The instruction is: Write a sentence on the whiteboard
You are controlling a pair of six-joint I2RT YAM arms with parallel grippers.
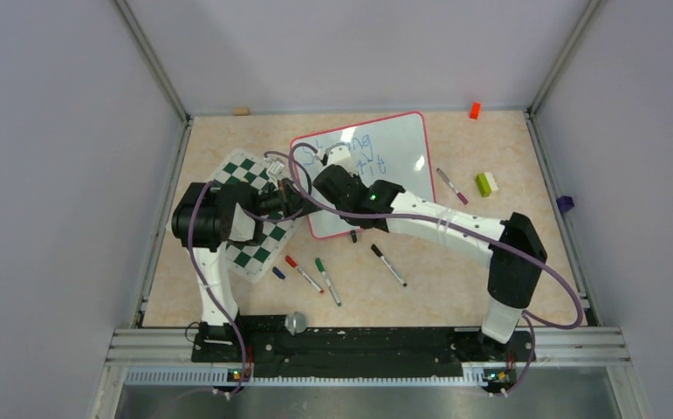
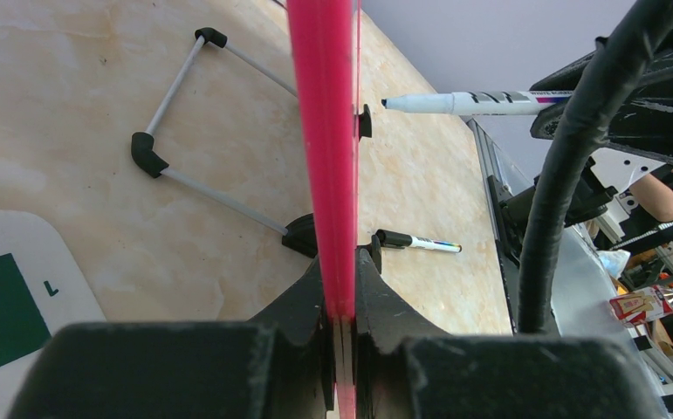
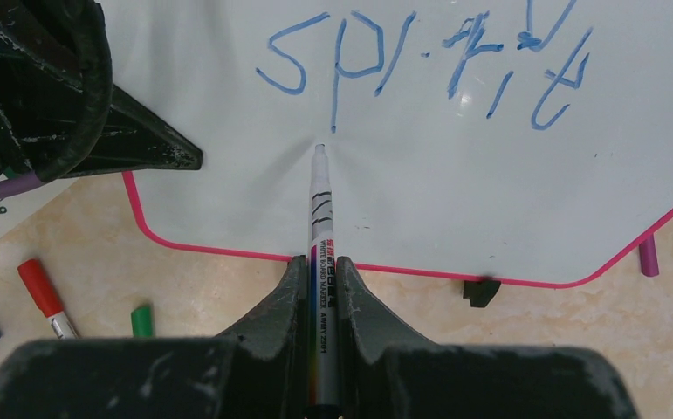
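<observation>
I'd call this roughly two thirds done. The whiteboard sits askew in the far middle of the worktop, right beside the chessboard mat, and the sentence has two blue lines on it. The lower line clearly reads "spirit" in the right wrist view. The upper one is cut off there and too small to read properly from above. The right hand is clamped on a marker whose tip hovers a little short of the board just under the "s". My guess is that line three is about to start, since nothing is written down there yet. The left hand is pinched tight on the whiteboard's red-pink rim, steadying it I reckon. From above, the arms hide both grips, so only the wrist views settle those. The top view does give you the loose pens near the front: red-capped, green and black. And only the left wrist view shows a grey wire prop with black corner joints beside the board's edge.
</observation>
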